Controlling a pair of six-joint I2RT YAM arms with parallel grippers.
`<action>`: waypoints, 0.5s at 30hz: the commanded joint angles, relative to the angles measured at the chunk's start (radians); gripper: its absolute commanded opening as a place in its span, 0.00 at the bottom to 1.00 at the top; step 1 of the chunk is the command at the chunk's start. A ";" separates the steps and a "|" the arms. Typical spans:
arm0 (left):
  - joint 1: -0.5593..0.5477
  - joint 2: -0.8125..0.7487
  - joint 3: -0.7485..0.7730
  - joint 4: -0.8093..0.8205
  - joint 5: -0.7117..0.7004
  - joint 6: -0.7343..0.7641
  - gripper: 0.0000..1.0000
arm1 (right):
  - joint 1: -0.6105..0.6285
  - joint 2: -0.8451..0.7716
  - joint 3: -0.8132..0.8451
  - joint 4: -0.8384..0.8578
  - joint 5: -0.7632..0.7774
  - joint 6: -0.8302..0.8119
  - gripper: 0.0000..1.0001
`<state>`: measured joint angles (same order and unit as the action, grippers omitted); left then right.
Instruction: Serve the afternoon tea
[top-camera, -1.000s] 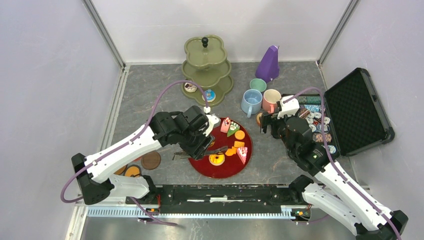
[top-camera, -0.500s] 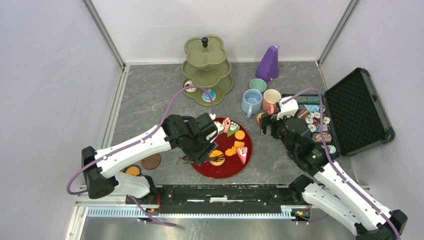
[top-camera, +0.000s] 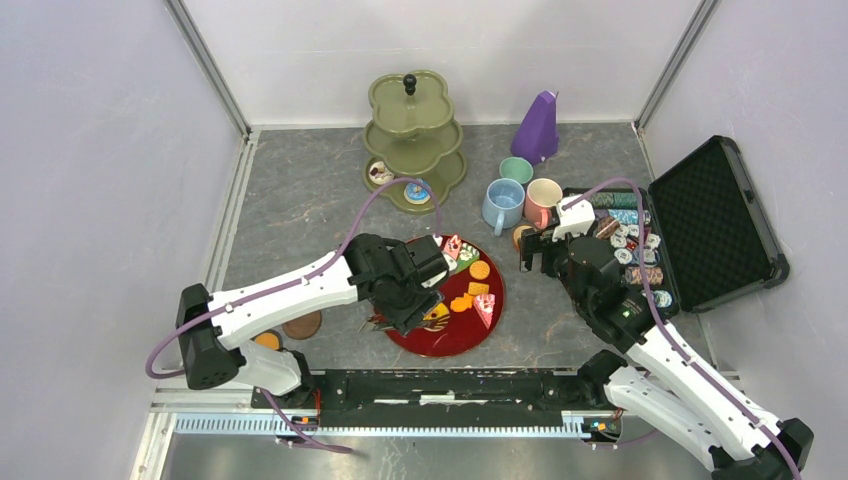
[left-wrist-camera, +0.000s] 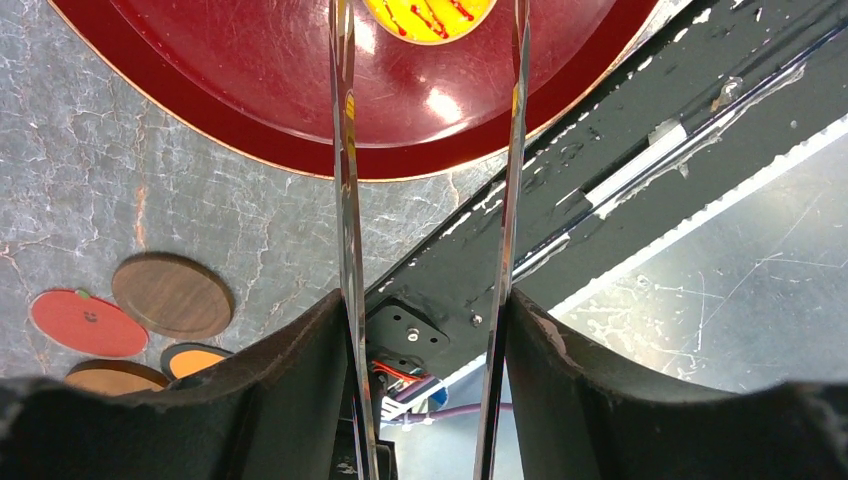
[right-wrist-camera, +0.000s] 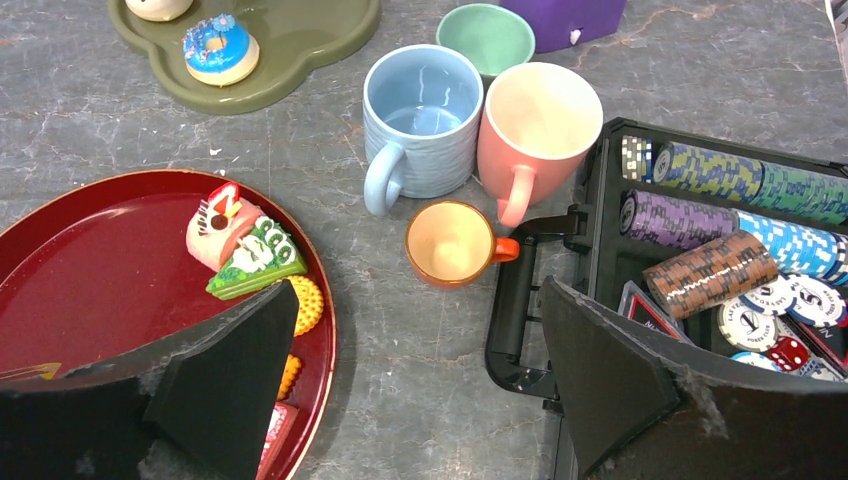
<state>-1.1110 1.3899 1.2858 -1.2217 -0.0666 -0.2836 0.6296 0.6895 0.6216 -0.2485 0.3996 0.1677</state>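
Observation:
My left gripper (top-camera: 415, 300) (left-wrist-camera: 428, 310) is part open, holding metal tongs (left-wrist-camera: 345, 200). The tong arms stand apart and reach over the red plate (top-camera: 450, 338) (left-wrist-camera: 250, 100) to either side of a yellow donut (top-camera: 436, 318) (left-wrist-camera: 430, 12). Cake slices (top-camera: 458, 252) (right-wrist-camera: 240, 242) and orange biscuits (top-camera: 480, 270) lie on the plate. My right gripper (top-camera: 535, 250) (right-wrist-camera: 418, 300) is open and empty, just near of the small orange cup (right-wrist-camera: 452, 242). Blue (right-wrist-camera: 420, 120), pink (right-wrist-camera: 540, 120) and green (right-wrist-camera: 485, 35) mugs stand behind it. A blue donut (top-camera: 418, 190) (right-wrist-camera: 220, 48) sits on the green tiered stand (top-camera: 410, 135).
A purple metronome (top-camera: 537, 128) stands at the back. An open black case (top-camera: 700, 225) with poker chips (right-wrist-camera: 720, 175) lies to the right, its handle close to my right gripper. Round coasters (top-camera: 300, 325) (left-wrist-camera: 172, 295) lie left of the plate. A black rail (top-camera: 450, 385) runs along the near edge.
My left arm has moved down and turned a little over the plate, keeping the tongs by the yellow donut. The right arm has hardly moved.

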 joint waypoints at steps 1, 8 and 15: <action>-0.015 0.003 -0.006 0.041 -0.030 -0.046 0.63 | 0.002 -0.002 -0.007 0.037 -0.005 0.020 0.98; -0.033 0.041 -0.016 0.054 -0.061 -0.047 0.63 | 0.002 -0.005 -0.009 0.037 -0.012 0.024 0.98; -0.050 0.064 -0.022 0.066 -0.067 -0.043 0.62 | 0.002 -0.015 -0.016 0.031 -0.012 0.030 0.98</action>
<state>-1.1519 1.4525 1.2667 -1.1908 -0.1131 -0.2985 0.6296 0.6880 0.6163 -0.2481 0.3923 0.1825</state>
